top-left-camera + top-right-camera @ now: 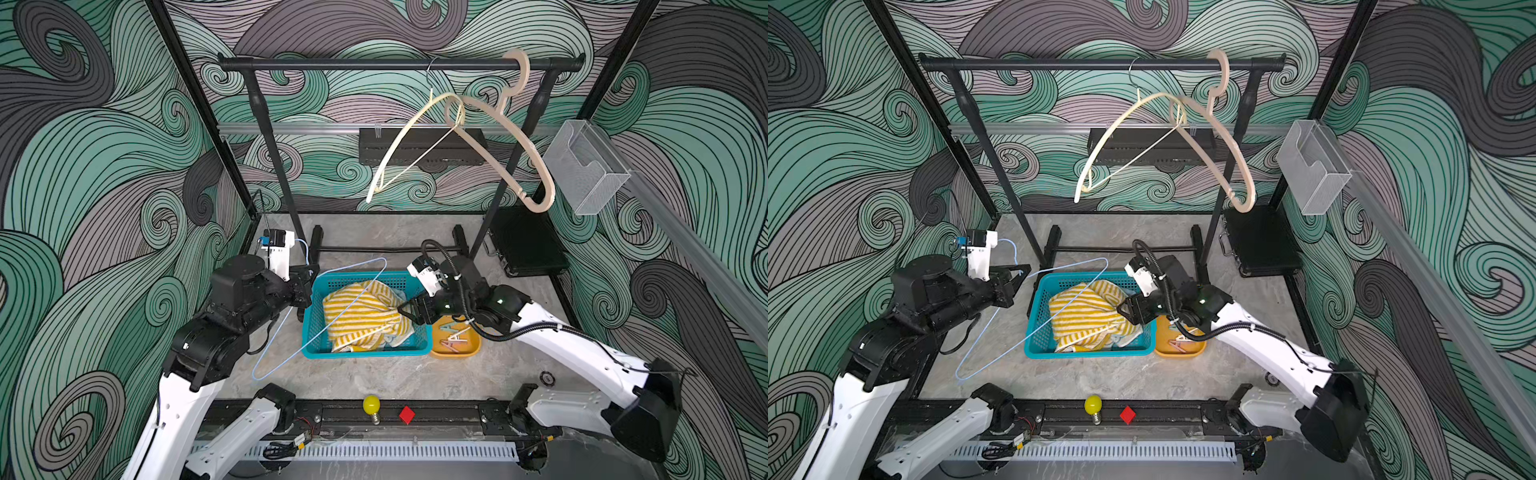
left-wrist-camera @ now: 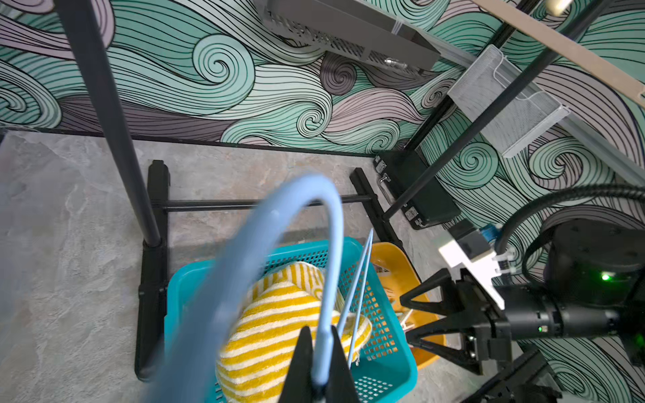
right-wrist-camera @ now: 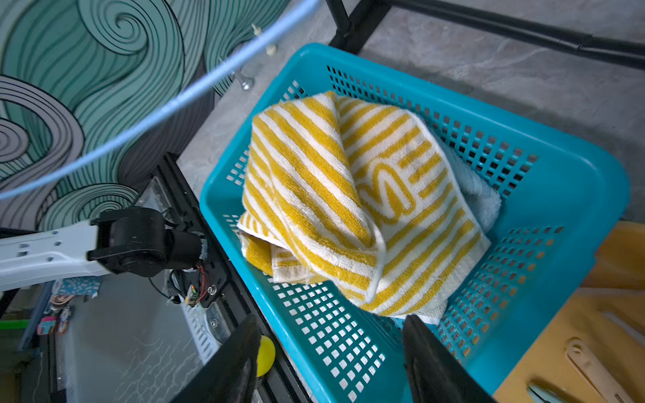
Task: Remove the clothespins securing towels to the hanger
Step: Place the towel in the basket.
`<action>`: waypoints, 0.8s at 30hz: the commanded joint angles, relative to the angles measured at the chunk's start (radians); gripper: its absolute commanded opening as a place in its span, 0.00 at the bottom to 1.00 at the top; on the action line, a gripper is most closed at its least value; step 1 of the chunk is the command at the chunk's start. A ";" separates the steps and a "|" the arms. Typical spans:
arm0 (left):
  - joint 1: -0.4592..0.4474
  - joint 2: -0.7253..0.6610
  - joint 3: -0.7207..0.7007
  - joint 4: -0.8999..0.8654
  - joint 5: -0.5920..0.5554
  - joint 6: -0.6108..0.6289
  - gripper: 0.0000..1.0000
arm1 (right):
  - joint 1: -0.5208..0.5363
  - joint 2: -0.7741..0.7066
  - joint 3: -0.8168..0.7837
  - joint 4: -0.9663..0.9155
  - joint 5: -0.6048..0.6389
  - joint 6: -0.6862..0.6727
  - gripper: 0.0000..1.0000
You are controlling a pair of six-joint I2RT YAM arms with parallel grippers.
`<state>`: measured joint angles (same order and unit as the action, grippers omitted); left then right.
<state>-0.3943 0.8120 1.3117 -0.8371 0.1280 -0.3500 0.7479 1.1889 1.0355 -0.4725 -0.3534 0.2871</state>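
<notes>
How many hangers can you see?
3. A light-blue hanger is clamped in the left gripper over the basket; a cream hanger and a tan hanger hang on the black rail. None seems hidden.

Yellow bulb lies near red block; teal basket beside orange tray.

A grey marbled table carries a teal basket at centre, an orange tray just beside at three o'clock, and a black case at two o'clock.

Bright, even light, soft shadows; edges bend; blue hanger blurred near the left wrist lens.
</notes>
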 commanded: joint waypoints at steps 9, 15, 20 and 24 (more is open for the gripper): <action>-0.001 0.117 0.092 0.047 0.378 -0.032 0.00 | -0.191 -0.285 0.129 -0.208 -0.413 -0.128 0.77; -0.002 0.165 0.113 0.078 0.554 -0.043 0.00 | -0.285 -0.290 0.175 -0.255 -0.538 -0.155 0.78; -0.003 0.176 0.112 0.100 0.661 -0.041 0.00 | -0.320 -0.283 0.202 -0.254 -0.590 -0.174 0.79; -0.003 0.177 0.110 0.122 0.727 -0.046 0.00 | -0.341 -0.248 0.210 -0.247 -0.628 -0.180 0.79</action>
<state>-0.3943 0.9932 1.3834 -0.7612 0.7502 -0.3889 0.4213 0.9264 1.2182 -0.7147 -0.9089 0.1455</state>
